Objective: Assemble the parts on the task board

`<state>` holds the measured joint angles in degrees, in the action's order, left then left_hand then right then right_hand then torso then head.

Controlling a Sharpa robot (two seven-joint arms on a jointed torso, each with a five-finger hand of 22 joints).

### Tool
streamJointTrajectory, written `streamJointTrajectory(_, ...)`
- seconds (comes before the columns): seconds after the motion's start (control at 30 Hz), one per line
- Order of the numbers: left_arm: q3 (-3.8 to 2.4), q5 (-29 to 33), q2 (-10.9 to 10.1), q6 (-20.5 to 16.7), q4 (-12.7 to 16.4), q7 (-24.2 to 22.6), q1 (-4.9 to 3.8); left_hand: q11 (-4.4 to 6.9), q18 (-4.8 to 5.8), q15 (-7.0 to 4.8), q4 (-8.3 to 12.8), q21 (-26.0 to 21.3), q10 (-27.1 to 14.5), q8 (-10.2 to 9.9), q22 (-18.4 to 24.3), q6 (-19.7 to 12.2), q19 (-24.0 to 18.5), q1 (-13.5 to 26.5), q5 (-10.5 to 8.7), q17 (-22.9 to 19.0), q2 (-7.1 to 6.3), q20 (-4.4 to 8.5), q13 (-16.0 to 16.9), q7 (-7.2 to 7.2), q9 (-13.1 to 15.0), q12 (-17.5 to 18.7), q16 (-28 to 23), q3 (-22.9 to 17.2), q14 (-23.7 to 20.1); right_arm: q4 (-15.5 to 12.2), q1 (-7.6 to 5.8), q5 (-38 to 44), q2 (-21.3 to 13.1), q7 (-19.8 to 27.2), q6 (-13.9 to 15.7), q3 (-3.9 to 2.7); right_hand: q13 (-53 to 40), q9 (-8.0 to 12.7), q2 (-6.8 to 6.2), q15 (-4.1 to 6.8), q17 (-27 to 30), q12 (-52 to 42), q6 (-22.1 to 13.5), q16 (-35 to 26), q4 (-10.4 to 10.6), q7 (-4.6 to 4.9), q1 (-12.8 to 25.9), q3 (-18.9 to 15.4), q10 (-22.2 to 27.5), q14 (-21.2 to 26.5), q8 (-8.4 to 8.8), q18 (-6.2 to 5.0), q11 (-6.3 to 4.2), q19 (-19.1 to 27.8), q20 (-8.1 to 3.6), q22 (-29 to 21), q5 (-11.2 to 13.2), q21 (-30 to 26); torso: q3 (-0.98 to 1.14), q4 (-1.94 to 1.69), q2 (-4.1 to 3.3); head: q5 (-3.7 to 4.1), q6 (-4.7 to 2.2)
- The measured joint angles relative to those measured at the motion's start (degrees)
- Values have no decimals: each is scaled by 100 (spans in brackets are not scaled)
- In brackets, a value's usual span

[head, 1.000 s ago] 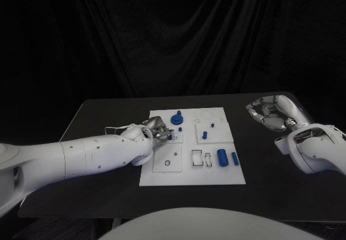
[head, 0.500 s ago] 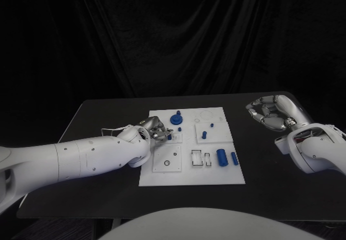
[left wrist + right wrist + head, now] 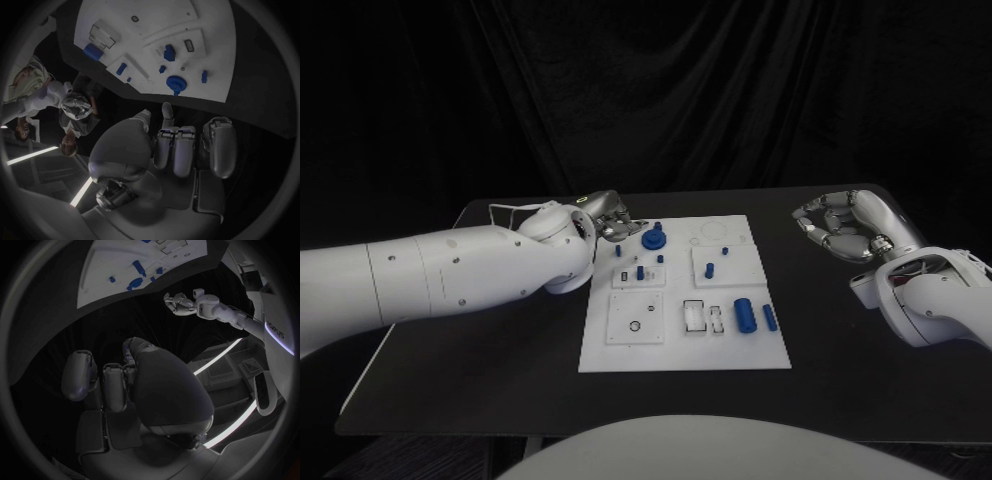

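Left hand (image 3: 604,212) curled, holding nothing, at far-left corner of task board (image 3: 678,355) | right hand (image 3: 835,228) curled, empty, well off board's right edge | blue round part (image 3: 653,239) just beside left fingers, boardward | left hand nearer.

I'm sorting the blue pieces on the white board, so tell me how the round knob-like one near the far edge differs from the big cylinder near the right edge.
The round blue part is a flat disc with a stem rising from it; the blue cylinder is a plain stubby bar. The round part sits at the task board's far end, close to the left hand; the cylinder lies lengthwise in the near right section. Both are blue, and neither hand touches them.
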<state>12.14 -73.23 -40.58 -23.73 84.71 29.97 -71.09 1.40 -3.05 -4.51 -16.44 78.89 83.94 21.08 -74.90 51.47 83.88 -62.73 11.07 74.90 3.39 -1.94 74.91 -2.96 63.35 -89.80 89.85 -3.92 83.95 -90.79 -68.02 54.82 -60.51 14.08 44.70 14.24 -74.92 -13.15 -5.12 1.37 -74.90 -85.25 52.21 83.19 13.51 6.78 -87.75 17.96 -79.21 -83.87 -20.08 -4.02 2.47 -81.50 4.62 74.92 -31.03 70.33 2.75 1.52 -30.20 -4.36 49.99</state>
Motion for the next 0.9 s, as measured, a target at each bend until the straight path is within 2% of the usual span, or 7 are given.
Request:
streamJointTrajectory(0.1, -5, 223, 90, 716, -135, 72, -243, 0, -1, 0, -16, -38, 0, 0, 0, 49, 21, -63, 41, 0, 63, -21, 0, 43, -3, 0, 0, -16, 0, 6, 0, 0, 7, 0, -2, 0, 0, 0, 0, 0, 0, 0, 0, 0, 0, 0, 0, 0, 0, 0, 0, 0, 0, 0, 0, 0, 0, 0, 2, 3, 5, -3, 0)
streamJointTrajectory(0.2, -5, 464, 258, 1476, -382, 144, -415, 0, 0, 0, 0, -37, 0, -22, 0, 205, 21, -169, 40, 0, 72, -21, 0, 51, -106, 0, 0, -32, 0, 9, 0, 0, 4, -2, -3, 0, 0, 0, 0, 0, 0, 0, 0, 0, 0, 0, 0, 0, 0, 0, 0, 0, 0, 0, 0, 0, 0, 0, 2, 3, 5, 24, 0)
streamJointTrajectory(0.3, -3, 633, 460, 2132, -681, 196, -532, 0, -1, 0, 0, 52, 0, -211, 0, 404, 21, -238, -65, 0, 48, -21, 0, 62, -325, 0, 0, -32, 0, 10, 0, 0, 0, -3, -3, 0, 0, 0, 0, 0, 0, 0, 0, 0, 0, 0, 0, 0, 0, 0, 0, 0, 0, 0, 0, -1, 0, 0, 3, 3, 4, 35, 0)
streamJointTrajectory(0.43, -3, 857, 927, 3150, -1418, 250, -640, 0, -1, 0, 25, 88, 0, -593, 0, 615, 21, -318, -144, 0, 23, -21, 0, 45, -722, 0, 0, -7, 0, 11, 0, 0, 4, -6, -5, 0, 0, 0, 0, 0, 0, 0, 0, 0, 0, 0, 0, 0, 0, 0, 0, 0, 0, 0, 0, -1, 0, 0, 5, 0, 4, 23, 0)
streamJointTrajectory(0.53, -3, 1126, 1285, 3825, -2018, 305, -675, 0, 0, 35, 52, 60, 0, -937, 0, 746, 21, -392, -186, 0, 10, -21, 0, -4, -1118, 0, 0, 47, 8, 5, 0, 0, 9, -6, -7, 0, 1, 0, 0, 0, 0, 0, 0, 0, 0, 0, 0, 0, 0, 0, 0, 0, 0, 0, 0, -1, 0, 0, 6, 0, 3, 5, 0)
streamJointTrajectory(0.7, -4, 1602, 1721, 4645, -2773, 403, -679, -41, 0, 43, 39, -70, 0, -1235, 0, 836, 0, -392, -232, 0, 10, -42, 0, -28, -1476, 0, 0, 121, 0, -20, 0, 0, 3, -9, -8, 0, 1, -1, 0, 0, 0, 0, 0, 0, 0, 0, 0, 0, 0, 0, 0, 0, 0, 0, 0, -1, 0, 0, 3, 0, -2, 4, 0)
streamJointTrajectory(0.9, -4, 1952, 2087, 5133, -3385, 483, -595, -41, 0, 63, 48, -114, 0, -1265, 0, 930, -21, -392, -263, 0, 10, -62, 0, -16, -1576, 0, 0, 161, 20, -37, 0, 0, 6, -11, -9, 0, 1, -1, 0, 0, 0, 0, 0, 0, 0, 0, 0, 0, 0, 0, 0, 0, 0, 0, 0, -1, 0, 0, -1, 5, -15, -47, 0)
